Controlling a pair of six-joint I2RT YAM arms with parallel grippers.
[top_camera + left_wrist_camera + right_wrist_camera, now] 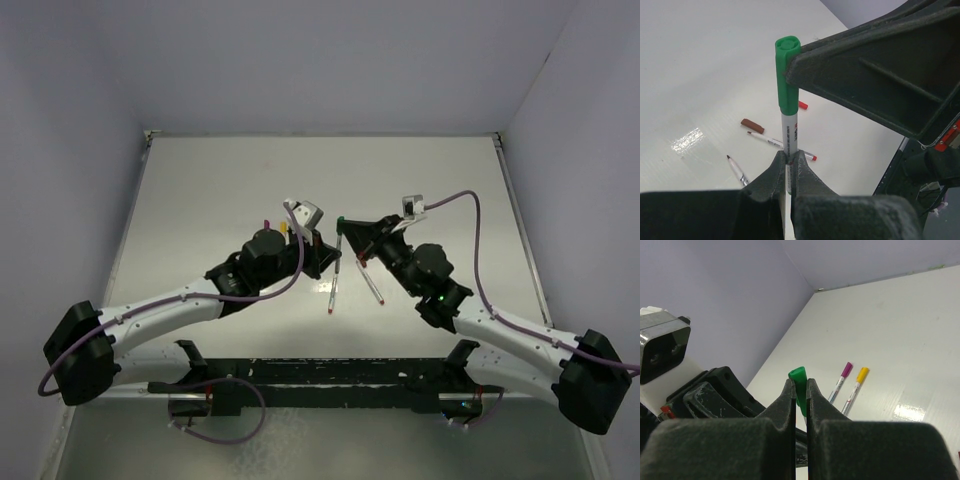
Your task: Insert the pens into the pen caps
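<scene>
Left tool (789,161): closed on the white barrel of the green pen (790,127), gripping it a little below the cap. The pen stands upright between the fingers. Its lower end is clear of the tabletop (700,65).

Green cap (786,70): seated over the top of this pen, its lower edge meeting the barrel.

Right tool (800,390): closed on the green cap, one finger on each side, the cap's end showing above the fingertips. Both tools therefore hold the same capped pen, left on the barrel and right on the cap. In the top view they meet near the middle of the tabletop.

Lying on the tabletop, left wrist view:
- first bare pen (765,139), uncapped, passing behind the held pen, red at its right end
- second bare pen (738,171), uncapped, dark tip, its lower part hidden by the left tool
- dark red cap (752,125), just beside the first bare pen's tip, not touching it
- red cap (802,105), beyond the held pen, well apart from the dark red cap

Right wrist view: magenta pen (840,382) and yellow pen (856,386) lie side by side, caps on, near each other but apart, lower ends hidden behind the right tool
</scene>
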